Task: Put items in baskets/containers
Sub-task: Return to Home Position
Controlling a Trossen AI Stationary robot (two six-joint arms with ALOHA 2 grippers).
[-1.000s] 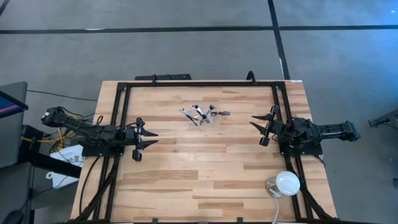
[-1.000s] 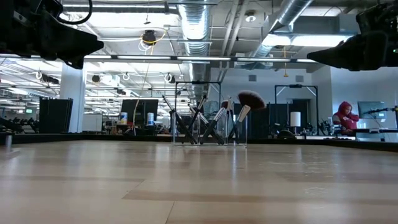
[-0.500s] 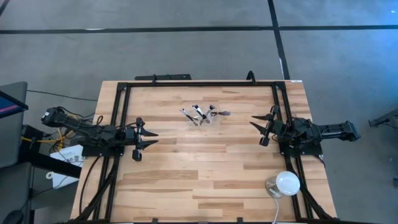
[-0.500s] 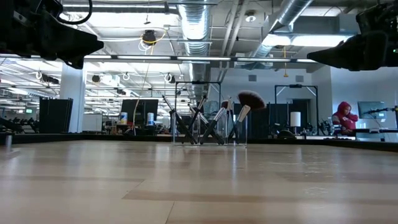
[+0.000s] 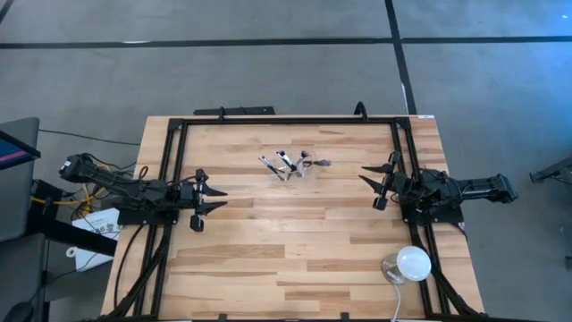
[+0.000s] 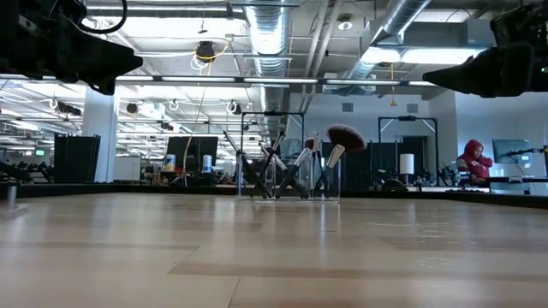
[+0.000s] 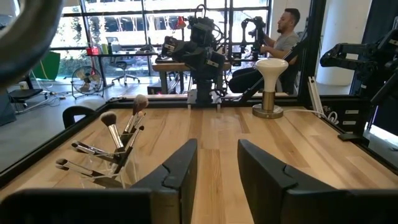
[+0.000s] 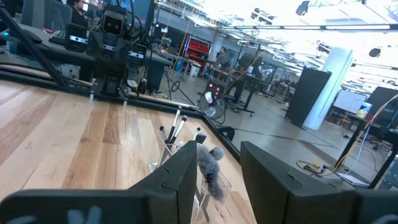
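At the table's twelve o'clock side, the small clear plastic container [image 5: 292, 170] stands with the slim dark-handled makeup brushes [image 5: 282, 162] inside it, leaning crosswise. The wide fluffy-headed brush [image 6: 344, 136] tips out toward three o'clock. The left gripper [image 5: 223, 199] hovers at nine o'clock with its fingers parted, holding nothing. The right gripper [image 5: 362, 178] hangs at three o'clock, likewise spread and empty. Both are well apart from the container. The white round dome-shaped object [image 5: 413, 263] sits at five o'clock on the pale wooden table [image 5: 295, 250].

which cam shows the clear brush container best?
Low view: the container stands side-on, with the brushes leaning inside. The high view gives only a small top-down cluster, the left wrist view sees it obliquely, and the right wrist view partly hides it.
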